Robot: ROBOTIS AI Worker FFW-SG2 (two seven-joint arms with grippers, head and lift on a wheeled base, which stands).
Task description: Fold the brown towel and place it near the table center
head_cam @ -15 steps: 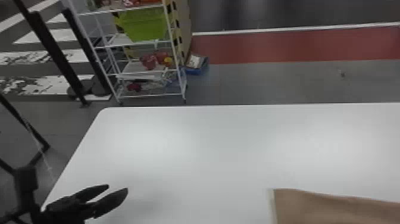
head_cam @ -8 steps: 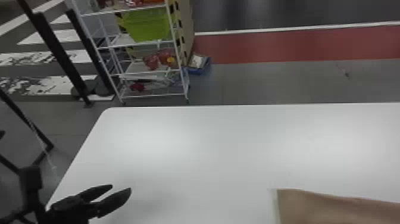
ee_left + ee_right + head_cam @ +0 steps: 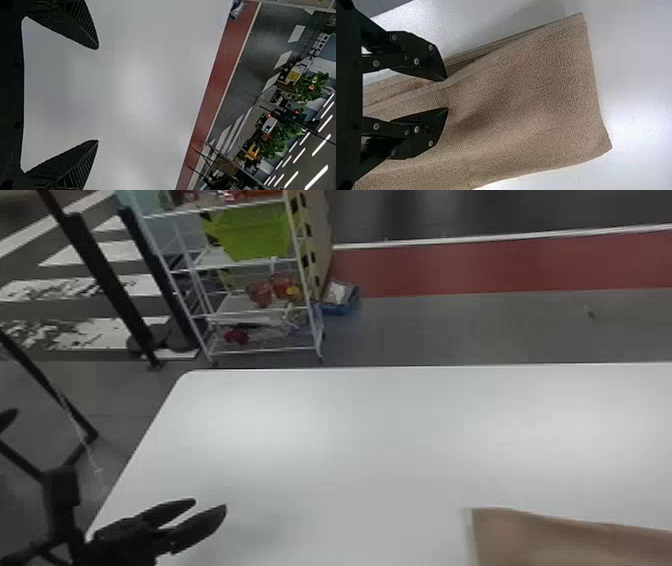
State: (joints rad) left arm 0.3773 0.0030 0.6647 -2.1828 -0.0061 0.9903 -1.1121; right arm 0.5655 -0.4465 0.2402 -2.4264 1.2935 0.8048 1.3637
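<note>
Two closing fingers of the right gripper point(image 3: 447, 94) stand at the layered brown towel point(image 3: 534, 99), which lies on the near part of the white worktop point(image 3: 360, 440). Off to its left, the left gripper point(image 3: 210, 503) is wide apart; past the far edge stands a wire shelf point(image 3: 260, 351) with a green bin point(image 3: 255, 232).

I hold the two black fingers point(image 3: 81, 29) of my left gripper point(image 3: 210, 505) wide apart above the white table point(image 3: 138, 83). Past the table's edge runs a red floor strip point(image 3: 224, 75); farther beyond the table are dark floor point(image 3: 253, 51) and green plants point(image 3: 311, 89).
</note>
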